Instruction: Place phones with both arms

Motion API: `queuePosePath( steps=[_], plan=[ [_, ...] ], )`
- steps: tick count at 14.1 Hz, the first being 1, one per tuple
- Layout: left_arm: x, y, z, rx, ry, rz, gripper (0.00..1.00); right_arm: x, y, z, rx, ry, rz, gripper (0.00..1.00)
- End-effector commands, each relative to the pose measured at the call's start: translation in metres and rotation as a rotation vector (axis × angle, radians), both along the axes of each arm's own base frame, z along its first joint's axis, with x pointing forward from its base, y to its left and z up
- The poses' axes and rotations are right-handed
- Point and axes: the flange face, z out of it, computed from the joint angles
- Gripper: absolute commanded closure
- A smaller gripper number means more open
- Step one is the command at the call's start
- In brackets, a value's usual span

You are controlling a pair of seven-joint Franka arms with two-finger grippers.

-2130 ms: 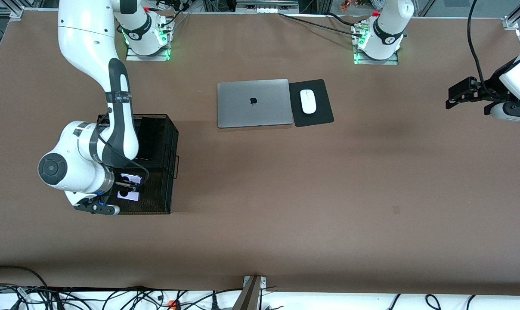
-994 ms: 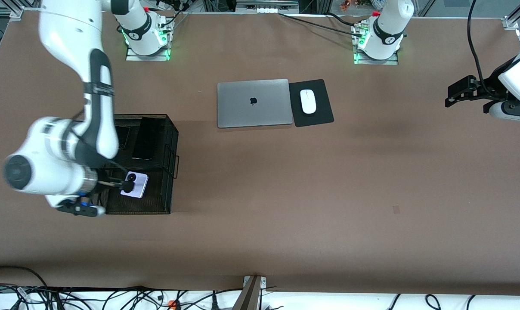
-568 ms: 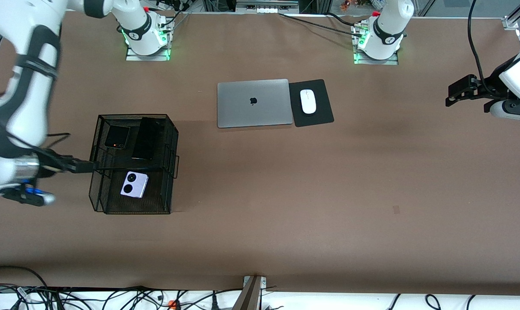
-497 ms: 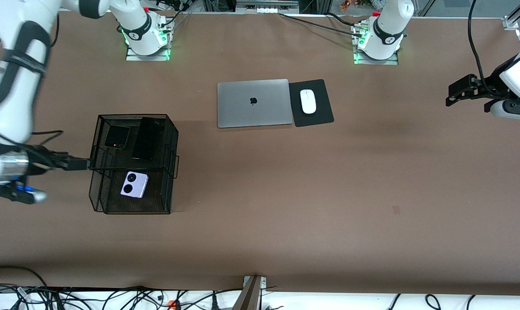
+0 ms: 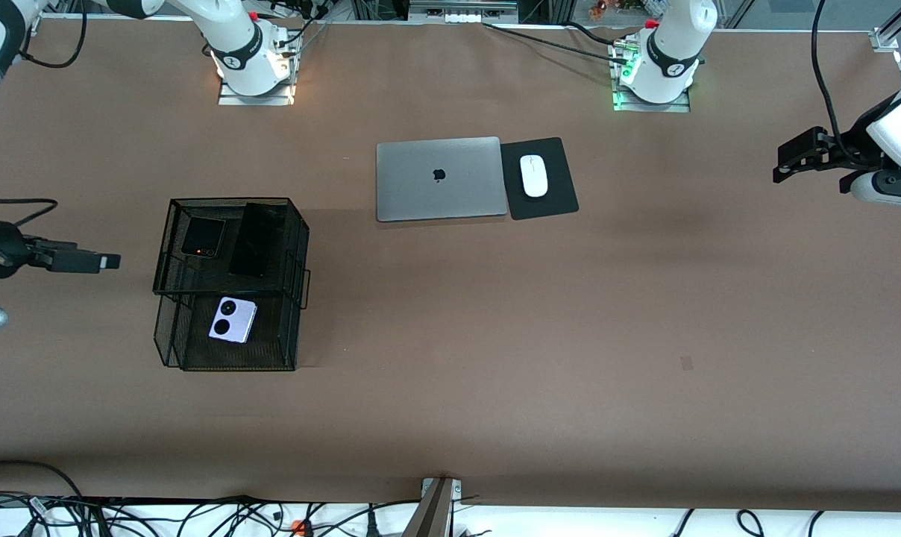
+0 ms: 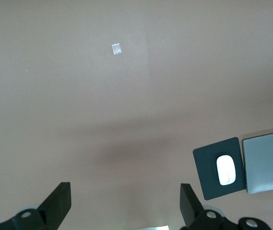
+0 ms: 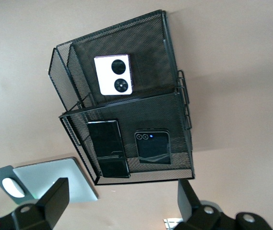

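A black mesh two-tier rack [image 5: 298,246] stands toward the right arm's end of the table. Its upper tier holds a squarish black flip phone [image 5: 203,237] and a longer black slab phone [image 5: 256,240] side by side. The lilac-white phone [image 5: 233,319] with two black circles lies on the lower tier. All three phones also show in the right wrist view: lilac-white phone [image 7: 113,74], slab phone [image 7: 108,148], flip phone [image 7: 152,146]. My right gripper [image 5: 96,261] hangs open and empty over the bare table beside the rack. My left gripper [image 5: 782,165] waits open and empty over the table's other end.
A closed silver laptop [image 5: 439,179] lies mid-table with a white mouse [image 5: 534,175] on a black pad [image 5: 559,194] beside it. A small pale patch [image 5: 687,363] marks the tabletop. Cables run along the table edge nearest the front camera.
My right gripper has pulled out of the rack's lower tier, leaving the lilac-white phone there, and swung away to the right arm's end of the table. The left arm has not moved.
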Motion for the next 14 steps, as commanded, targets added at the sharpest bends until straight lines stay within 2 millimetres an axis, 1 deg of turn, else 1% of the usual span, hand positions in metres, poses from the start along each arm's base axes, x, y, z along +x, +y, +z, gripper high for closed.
queuePosePath(
  steps=[1, 3, 5, 8, 10, 12, 13, 14],
  plan=[
    [-0.006, 0.002, 0.007, 0.022, -0.002, 0.009, 0.00, 0.002, 0.014, -0.003, -0.059, 0.005, 0.045, 0.00],
    [-0.006, 0.002, 0.007, 0.022, -0.002, 0.010, 0.00, 0.002, 0.022, 0.008, -0.111, -0.026, 0.108, 0.00],
    [-0.006, 0.003, 0.006, 0.022, 0.000, 0.012, 0.00, 0.000, 0.036, 0.022, -0.172, -0.070, 0.178, 0.00],
    [-0.006, 0.004, 0.007, 0.022, -0.002, 0.013, 0.00, -0.010, 0.032, 0.024, -0.187, -0.107, 0.176, 0.01],
    [-0.006, 0.004, 0.006, 0.022, 0.000, 0.013, 0.00, -0.024, 0.031, 0.012, -0.191, -0.186, 0.165, 0.01],
    [-0.006, 0.005, 0.007, 0.022, -0.002, 0.015, 0.00, -0.045, 0.030, 0.000, -0.195, -0.251, 0.155, 0.01],
    [-0.006, 0.005, 0.007, 0.022, -0.002, 0.015, 0.00, -0.055, 0.035, -0.005, -0.199, -0.293, 0.164, 0.01],
    [-0.006, 0.006, 0.007, 0.022, -0.002, 0.016, 0.00, -0.059, 0.044, -0.004, -0.214, -0.318, 0.186, 0.01]
  ],
)
